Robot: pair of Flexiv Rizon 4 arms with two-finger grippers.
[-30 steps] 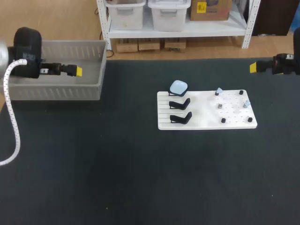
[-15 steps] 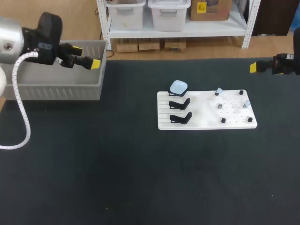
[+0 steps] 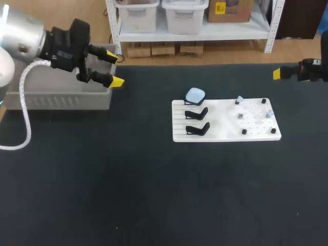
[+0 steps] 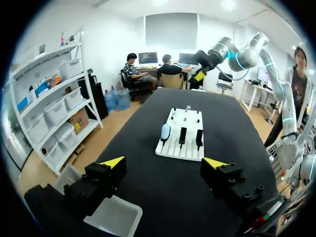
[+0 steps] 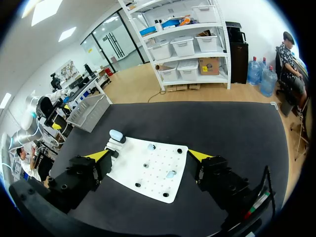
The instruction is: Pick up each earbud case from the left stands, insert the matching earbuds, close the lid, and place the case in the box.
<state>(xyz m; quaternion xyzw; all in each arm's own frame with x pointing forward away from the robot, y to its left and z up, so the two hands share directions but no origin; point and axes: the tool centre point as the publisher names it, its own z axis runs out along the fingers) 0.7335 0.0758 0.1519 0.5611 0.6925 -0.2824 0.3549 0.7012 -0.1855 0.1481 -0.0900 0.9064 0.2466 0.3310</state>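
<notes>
Left gripper (image 3: 113, 67) is held wide open, nothing gripped: one yellow tip is seen over the box's far right corner, the other just past its right wall, above the table. Right gripper (image 5: 149, 157) is also spread fully, nothing held; it is parked at the table's far right edge, well apart from the board. The pale blue earbud case (image 3: 195, 95) is seated on the farthest of three stands, at the board's left end; whether its lid is latched cannot be told. The two other black stands (image 3: 197, 113) are lined up in a row nearer the robot. Two pale earbuds (image 3: 239, 99) are set on the perforated right part of the white board (image 3: 220, 125), one near its far edge, the other toward its right edge; small dark pegs (image 3: 244, 131) are dotted around them. The grey box (image 3: 61, 95) is placed at the table's far left, well apart from the board. Everything is carried on the black table (image 3: 154, 195). In the left wrist view the board is seen straight ahead of the open fingers, with the box's corner under one finger.
</notes>
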